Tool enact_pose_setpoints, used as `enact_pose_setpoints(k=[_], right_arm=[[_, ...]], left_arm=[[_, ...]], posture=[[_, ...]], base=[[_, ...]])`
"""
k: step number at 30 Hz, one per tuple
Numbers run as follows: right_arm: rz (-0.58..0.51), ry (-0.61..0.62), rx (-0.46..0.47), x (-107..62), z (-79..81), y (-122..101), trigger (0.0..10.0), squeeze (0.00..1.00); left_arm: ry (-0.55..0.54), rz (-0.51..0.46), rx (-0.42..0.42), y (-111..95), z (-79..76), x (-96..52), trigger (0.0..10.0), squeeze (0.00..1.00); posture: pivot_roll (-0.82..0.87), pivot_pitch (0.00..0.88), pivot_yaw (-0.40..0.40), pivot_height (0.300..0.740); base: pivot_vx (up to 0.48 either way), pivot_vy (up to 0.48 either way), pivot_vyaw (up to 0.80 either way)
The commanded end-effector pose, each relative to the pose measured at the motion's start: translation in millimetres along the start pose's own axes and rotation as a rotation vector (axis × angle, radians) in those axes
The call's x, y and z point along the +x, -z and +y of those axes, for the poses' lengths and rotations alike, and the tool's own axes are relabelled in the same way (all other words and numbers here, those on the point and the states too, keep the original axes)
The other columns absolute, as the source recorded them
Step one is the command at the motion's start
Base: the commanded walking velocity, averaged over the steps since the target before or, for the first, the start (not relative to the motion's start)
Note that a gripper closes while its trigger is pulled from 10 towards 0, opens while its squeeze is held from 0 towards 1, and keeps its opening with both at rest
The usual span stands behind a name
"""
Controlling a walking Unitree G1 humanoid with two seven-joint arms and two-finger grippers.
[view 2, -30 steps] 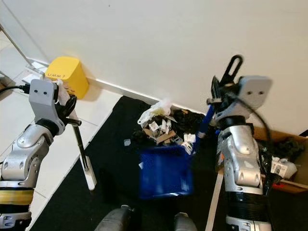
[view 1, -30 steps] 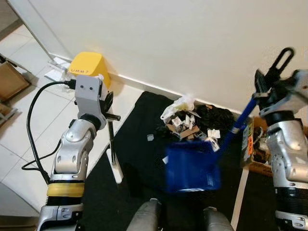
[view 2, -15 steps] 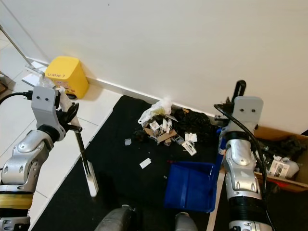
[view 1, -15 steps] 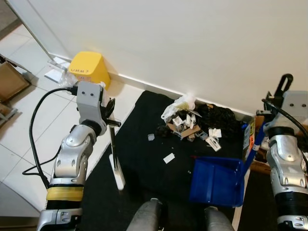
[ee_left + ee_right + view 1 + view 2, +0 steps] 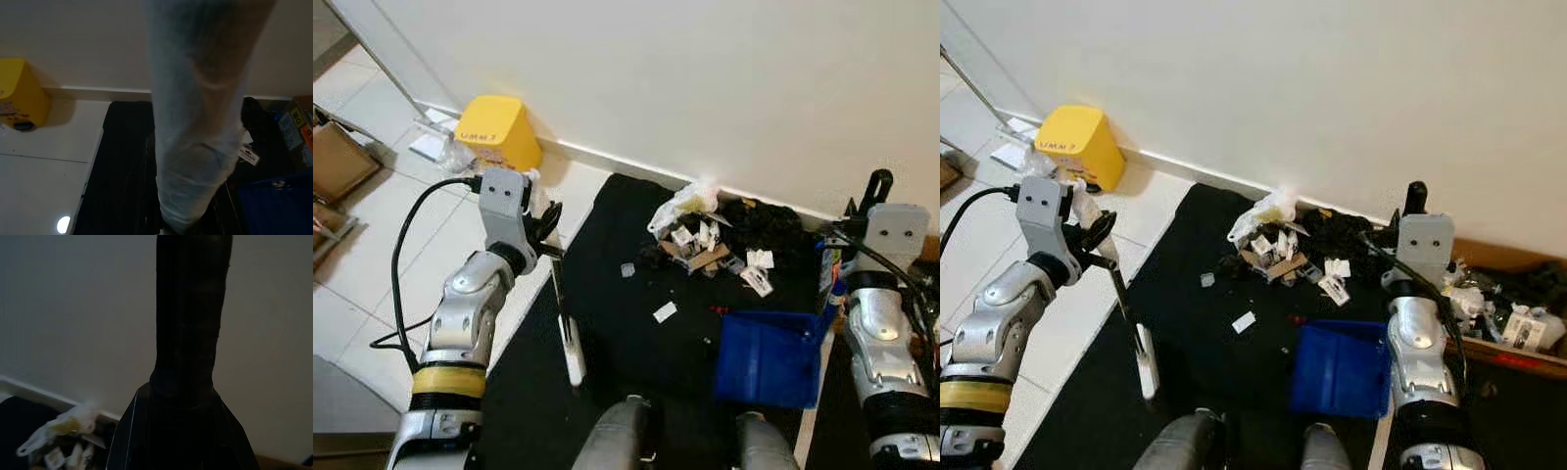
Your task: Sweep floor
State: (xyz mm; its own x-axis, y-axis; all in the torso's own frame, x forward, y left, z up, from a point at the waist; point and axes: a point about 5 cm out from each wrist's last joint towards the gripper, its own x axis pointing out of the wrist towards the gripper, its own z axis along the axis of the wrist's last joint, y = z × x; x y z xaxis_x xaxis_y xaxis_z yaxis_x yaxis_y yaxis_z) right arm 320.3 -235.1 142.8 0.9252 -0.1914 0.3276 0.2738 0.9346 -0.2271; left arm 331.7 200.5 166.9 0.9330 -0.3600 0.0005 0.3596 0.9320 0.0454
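Robot holding a broom and a blue dustpan beside a litter pile on a black mat.

Left eye view: the left hand (image 5: 546,223) is closed around the thin handle of the broom (image 5: 562,308), whose white head rests at the mat's left edge. The blue dustpan (image 5: 769,354) lies on the black mat (image 5: 607,323) near the right arm, just below the litter pile (image 5: 715,245) heaped against the wall. One white scrap (image 5: 664,312) lies apart from the pile. Right eye view: the right hand (image 5: 1416,196) points up at the wall and grips the dustpan. A yellow bin (image 5: 1077,145) stands by the baseboard. Left wrist view: a pale wrapped shaft crosses the frame, with the mat and the dustpan beyond. Right wrist view: the dustpan's dark handle, held between the fingers, stands before the wall.
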Motion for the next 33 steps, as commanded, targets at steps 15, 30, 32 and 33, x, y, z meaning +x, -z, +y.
enact_pose_setpoints(k=[15,30,32,33], right_arm=[[-0.167,-0.082,-0.108,14.2,7.4,-18,10.0,0.00],[-0.138,-0.147,-0.179,2.8,23.6,1,10.0,0.00],[-0.121,-0.168,-0.182,-3.7,28.3,7,10.0,0.00],[-0.105,-0.186,-0.178,-10.6,33.6,11,10.0,0.00]], left_arm=[[0.115,-0.017,0.030,-1,5.9,5.2,10.0,0.00],[0.156,-0.041,0.020,4,2.0,3.5,10.0,0.00],[0.154,-0.043,0.013,5,1.8,2.2,10.0,0.00],[0.149,-0.043,0.009,6,2.5,0.4,10.0,0.00]], posture=[[0.22,0.349,0.180,0.740],[0.23,0.360,0.186,0.740],[0.24,0.363,0.181,0.740],[0.24,0.363,0.182,0.740]], base=[[0.000,0.000,0.00],[0.000,0.000,0.00],[0.000,0.000,0.00],[0.000,0.000,0.00]])
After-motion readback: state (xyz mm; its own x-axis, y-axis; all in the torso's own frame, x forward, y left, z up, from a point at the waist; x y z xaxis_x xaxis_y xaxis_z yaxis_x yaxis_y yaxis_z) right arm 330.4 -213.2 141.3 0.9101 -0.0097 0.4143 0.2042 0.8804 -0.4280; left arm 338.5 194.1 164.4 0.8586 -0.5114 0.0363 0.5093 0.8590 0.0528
